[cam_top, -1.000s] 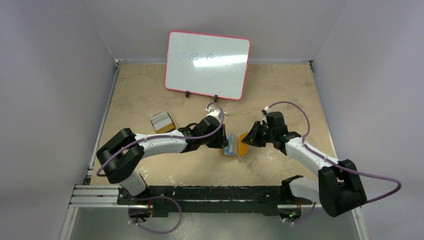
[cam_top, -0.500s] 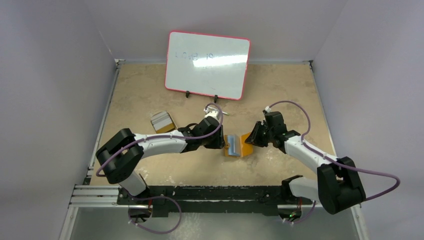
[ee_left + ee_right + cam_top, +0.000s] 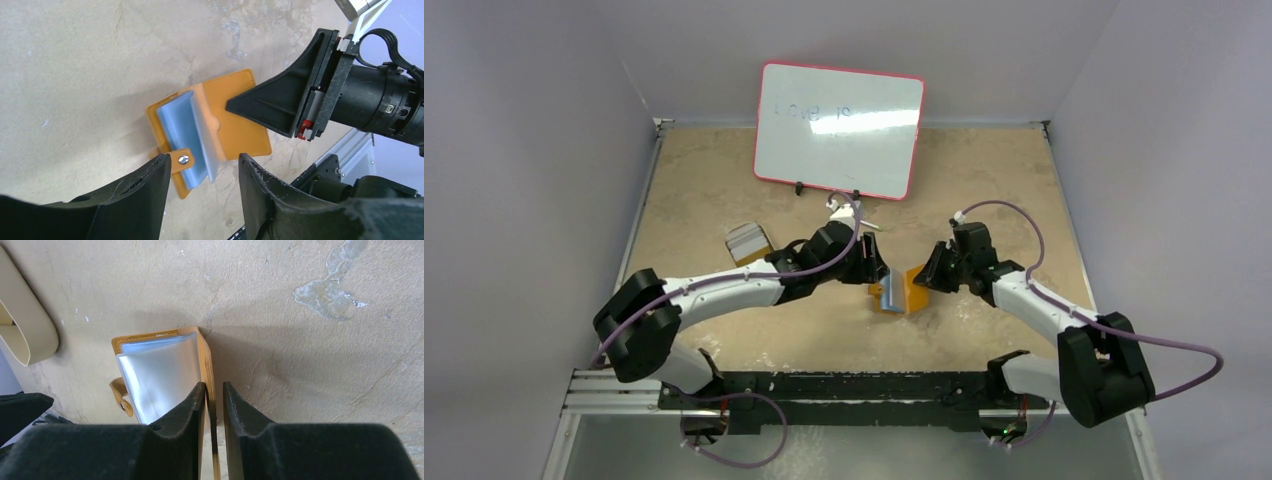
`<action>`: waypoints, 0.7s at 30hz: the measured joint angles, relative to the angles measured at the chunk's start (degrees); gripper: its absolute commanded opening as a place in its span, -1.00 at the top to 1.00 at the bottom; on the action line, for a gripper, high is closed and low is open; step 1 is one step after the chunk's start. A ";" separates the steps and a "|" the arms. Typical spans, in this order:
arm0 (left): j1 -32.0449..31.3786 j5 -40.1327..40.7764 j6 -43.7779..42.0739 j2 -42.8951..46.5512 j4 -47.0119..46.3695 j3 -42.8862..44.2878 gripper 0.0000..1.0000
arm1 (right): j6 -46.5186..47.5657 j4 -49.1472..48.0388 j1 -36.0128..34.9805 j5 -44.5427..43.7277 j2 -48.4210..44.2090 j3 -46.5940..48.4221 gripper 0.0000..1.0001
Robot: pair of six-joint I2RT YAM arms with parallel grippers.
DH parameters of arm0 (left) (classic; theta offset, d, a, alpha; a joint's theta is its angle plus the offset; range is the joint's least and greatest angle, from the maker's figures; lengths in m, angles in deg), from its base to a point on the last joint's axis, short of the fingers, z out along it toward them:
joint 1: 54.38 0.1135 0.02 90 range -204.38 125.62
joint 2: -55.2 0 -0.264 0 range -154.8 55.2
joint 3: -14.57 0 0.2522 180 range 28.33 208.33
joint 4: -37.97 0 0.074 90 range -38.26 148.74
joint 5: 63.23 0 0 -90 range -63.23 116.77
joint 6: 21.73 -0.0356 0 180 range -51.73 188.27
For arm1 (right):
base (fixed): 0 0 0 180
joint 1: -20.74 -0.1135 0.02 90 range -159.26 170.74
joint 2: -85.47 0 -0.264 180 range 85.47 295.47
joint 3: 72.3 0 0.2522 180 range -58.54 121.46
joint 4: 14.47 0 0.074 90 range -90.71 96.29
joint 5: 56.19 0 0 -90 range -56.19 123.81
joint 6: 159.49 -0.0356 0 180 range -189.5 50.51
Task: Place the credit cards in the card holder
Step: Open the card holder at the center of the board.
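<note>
While walls [image 3: 524,150] grey, tabletop [image 3: 704,180] under card holder [image 3: 894,292] tan w/ blotches.

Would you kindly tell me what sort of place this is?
Likely a robotics lab test cell: a left arm and right arm bolted to a rail at the table edge, plain grey walls boxing it in, and a whiteboard propped at the back.

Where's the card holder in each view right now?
Top external: card holder just right of centre.
Left wrist: card holder at centre, sleeves fanned.
Right wrist: card holder left of centre.
Shared landmark: right gripper clamped on its orange cover.
</note>
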 measured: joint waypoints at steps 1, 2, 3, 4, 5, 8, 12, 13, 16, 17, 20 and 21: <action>0.00 -0.39 0.07 -0.24 -0.66 0.02 -0.08 | 0.00 -0.09 0.00 0.00 0.02 0.00 0.58; 0.00 -0.92 0.31 -0.70 -1.38 0.07 -0.10 | 0.00 -0.17 0.00 0.02 0.00 0.00 0.58; 0.00 -1.36 0.48 -1.46 -2.12 0.22 -0.11 | 0.00 -0.37 0.00 0.02 0.00 0.00 0.58; 0.00 -1.81 0.83 -2.36 -2.73 0.46 -0.12 | 0.00 -0.44 0.00 0.02 0.00 0.00 0.58; 0.00 -2.25 0.92 -3.52 -3.23 0.76 -0.12 | 0.00 -0.48 0.00 0.02 0.00 0.00 0.58; 0.00 -3.26 1.09 -6.71 -4.31 1.55 -0.13 | -0.02 -0.70 0.00 0.04 0.00 0.00 0.57; 0.00 -4.70 1.14 -10.47 -5.20 2.91 -0.13 | -0.02 -0.98 0.00 0.09 0.00 -0.02 0.58; 0.00 -5.09 1.16 -11.15 -5.57 3.15 -0.13 | -0.02 -1.11 0.00 0.15 0.00 -0.07 0.58; 0.00 -6.01 1.36 -12.20 -6.67 3.34 -0.13 | -0.04 -1.46 0.00 0.26 0.02 -0.13 0.58; 0.00 -6.25 1.38 -12.33 -6.99 3.34 -0.13 | -0.07 -1.64 0.00 0.37 0.02 -0.13 0.58; 0.00 -7.02 1.42 -12.63 -8.04 3.50 -0.13 | -0.09 -1.95 0.00 0.70 0.02 -0.13 0.58; 0.00 -7.21 1.42 -12.92 -8.31 3.72 -0.13 | -0.11 -2.08 0.00 0.85 0.00 -0.13 0.58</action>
